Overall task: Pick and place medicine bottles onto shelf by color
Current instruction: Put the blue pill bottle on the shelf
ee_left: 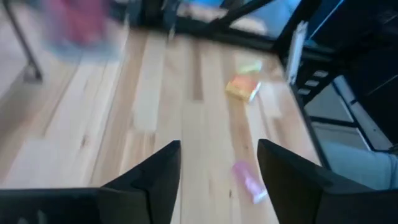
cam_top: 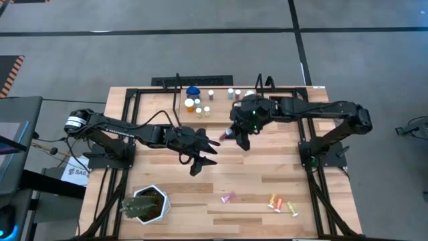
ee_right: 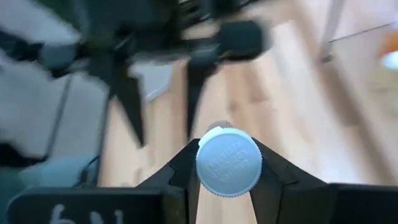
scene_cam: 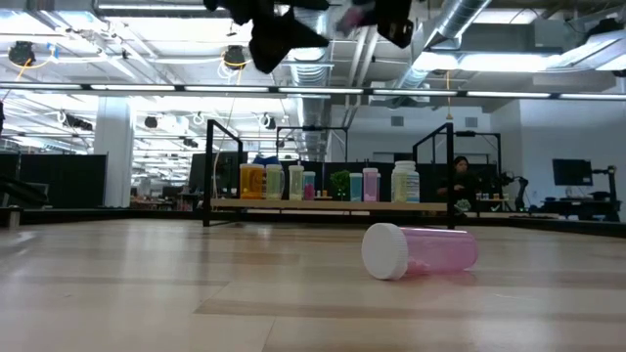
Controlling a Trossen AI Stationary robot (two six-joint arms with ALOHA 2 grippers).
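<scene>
Bottle [ee_right: 228,162], white-capped and pink, sits clamped in our right tool [cam_top: 235,136] above mid-table [cam_top: 267,174], cap facing the wrist, the shelf [cam_top: 221,100] just behind it, while our left tool [cam_top: 207,152] hovers half open alongside.

A green spiky plant [cam_top: 140,204] in a white pot [cam_top: 162,201] stands at a near corner of the light-wood worktop [cam_top: 254,171]. Beside that corner lies a white printed sheet [cam_top: 75,171]. In the room behind, a person [scene_cam: 458,182] sits among desks and monitors [scene_cam: 571,173].
</scene>
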